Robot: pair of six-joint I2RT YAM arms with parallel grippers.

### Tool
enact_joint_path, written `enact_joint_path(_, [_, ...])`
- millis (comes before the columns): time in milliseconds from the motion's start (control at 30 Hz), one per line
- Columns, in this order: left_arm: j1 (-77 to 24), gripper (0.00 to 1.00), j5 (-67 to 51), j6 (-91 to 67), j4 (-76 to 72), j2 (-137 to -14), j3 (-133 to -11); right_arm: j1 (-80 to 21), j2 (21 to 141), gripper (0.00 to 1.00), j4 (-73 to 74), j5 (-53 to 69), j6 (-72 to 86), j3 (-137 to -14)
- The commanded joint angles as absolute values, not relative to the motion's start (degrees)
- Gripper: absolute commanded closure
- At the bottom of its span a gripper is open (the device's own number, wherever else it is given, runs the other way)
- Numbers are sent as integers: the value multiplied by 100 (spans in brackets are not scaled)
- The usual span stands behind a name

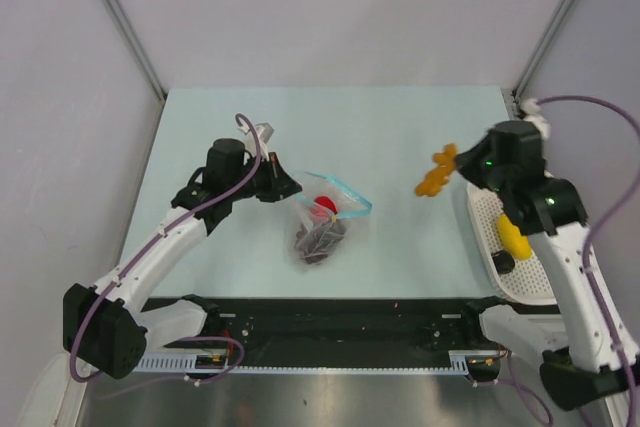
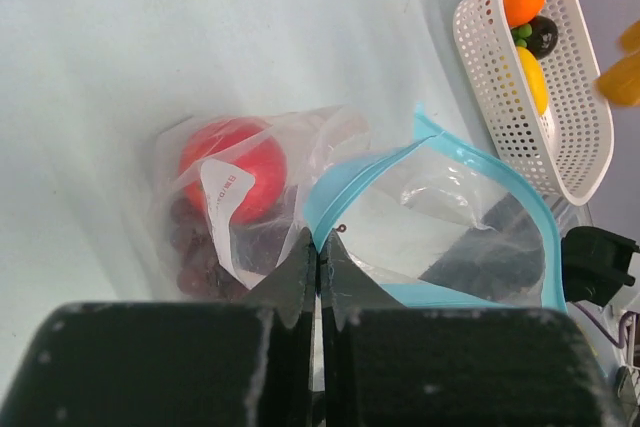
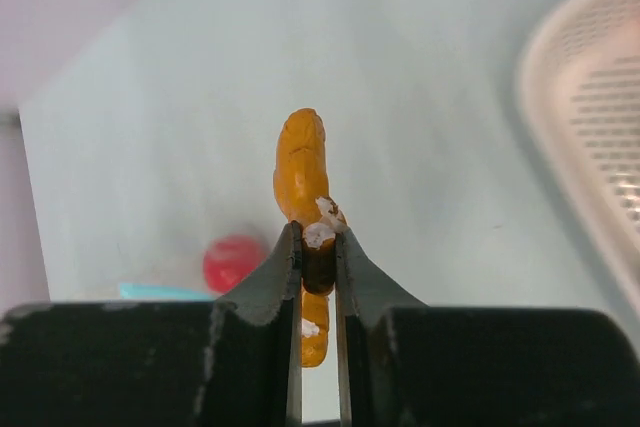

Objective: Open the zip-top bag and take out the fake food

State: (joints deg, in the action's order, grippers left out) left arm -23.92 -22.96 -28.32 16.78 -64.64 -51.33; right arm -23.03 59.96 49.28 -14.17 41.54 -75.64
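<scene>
The zip-top bag (image 1: 322,227) sits mid-desk (image 1: 400,137) with its mouth gaping, a red ball (image 1: 324,206) and dark pieces (image 1: 320,240) inside. The left claw (image 2: 320,259) is clenched on its teal zip strip (image 2: 520,197). The right claw (image 3: 320,247) is grasping 1 lumpy orange-yellow toy (image 3: 300,162) in the air beside the white basket (image 1: 485,222).

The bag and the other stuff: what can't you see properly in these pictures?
- The dark pieces in the zip-top bag: in the left wrist view, crinkly plastic and the left gripper cover them; in the top view they are too small to count.
- The orange piece: in the right wrist view, the right gripper hides its lower part.
- The basket: in the top view, the right arm covers part of it; in the right wrist view it is blurred and cut off.
</scene>
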Motion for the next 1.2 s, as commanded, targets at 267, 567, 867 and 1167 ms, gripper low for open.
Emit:
enact_joint_path(267, [-2312, 100, -2444, -2716, 1441, -6434, -5421, 772, 5457, 100, 6284, -641, 3059, -7401])
enact_joint_path(567, [-2127, 100, -1205, -2040, 2434, -6390, -6661, 1784, 6477, 99, 5740, -1107, 2171, -7392])
enact_joint_path(867, [-1705, 100, -1072, -1336, 2417, -6512, -6873, 1810, 7619, 97, 5125, -660, 1934, -7374])
enact_joint_path(1167, [-1626, 100, -1591, -1468, 2039, -7241, -6829, 2074, 8586, 63, 4341, 36, 1617, -7383])
